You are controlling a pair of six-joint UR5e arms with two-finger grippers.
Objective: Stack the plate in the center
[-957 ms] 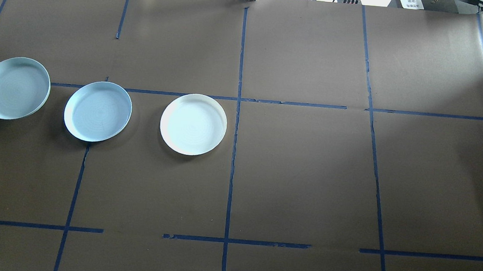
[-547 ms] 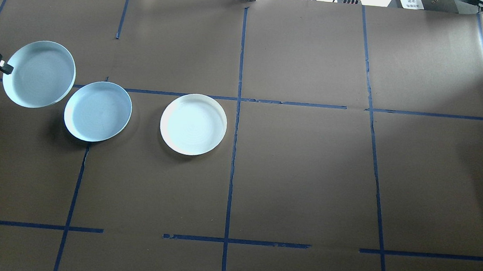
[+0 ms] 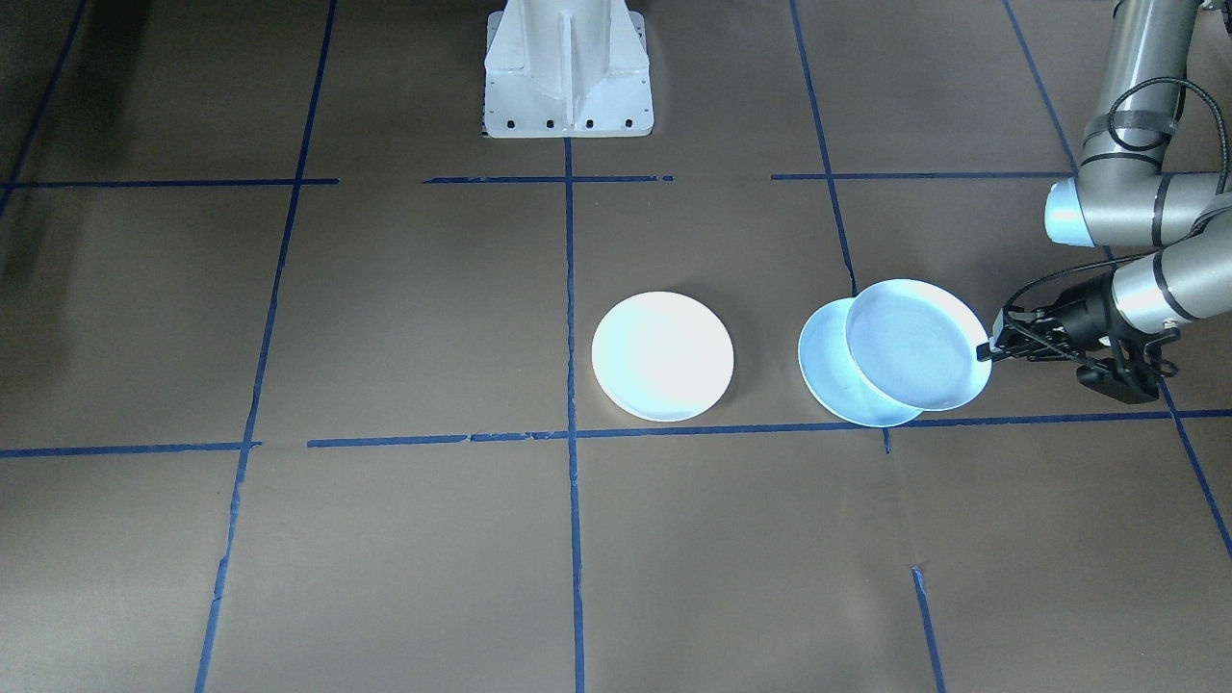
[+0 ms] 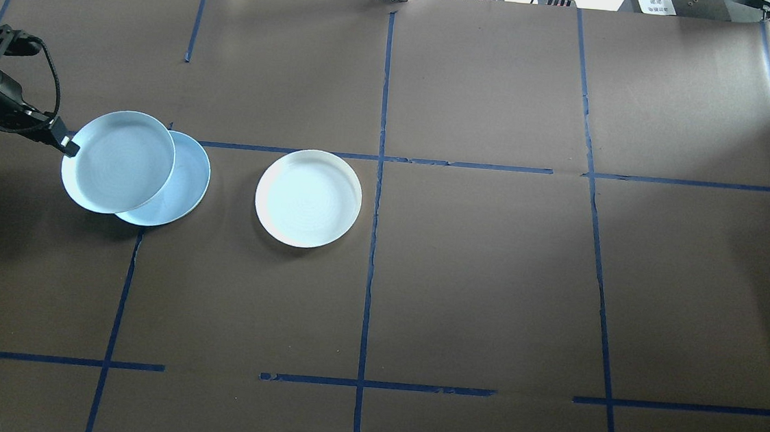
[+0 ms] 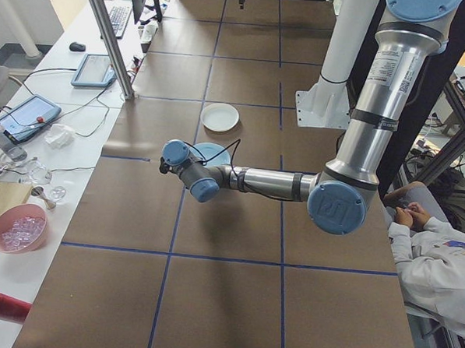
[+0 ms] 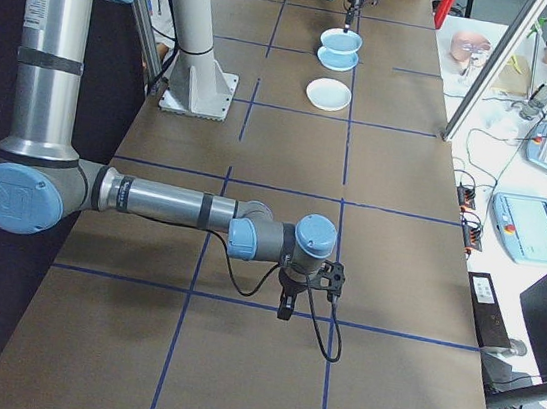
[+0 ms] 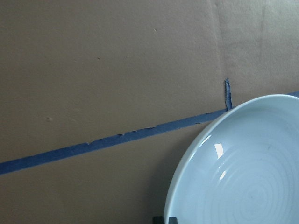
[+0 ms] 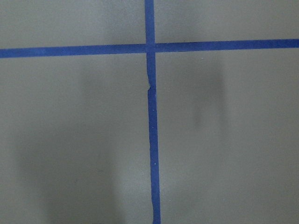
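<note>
Overhead view: left tool point(image 4: 69, 148) pinches the rim of a blue plate point(image 4: 118, 161), carrying it above the desk point(image 4: 489, 286) so it overlaps a second blue plate point(image 4: 188, 190) lying flat. Landmark is the white plate point(image 4: 308, 197), near the centre tape cross: both blue plates sit to its left, well apart from it. Right tool point(image 6: 285, 312) hangs high over bare desk, far from the white plate; whether it's wide or narrow, I cannot tell.
</note>
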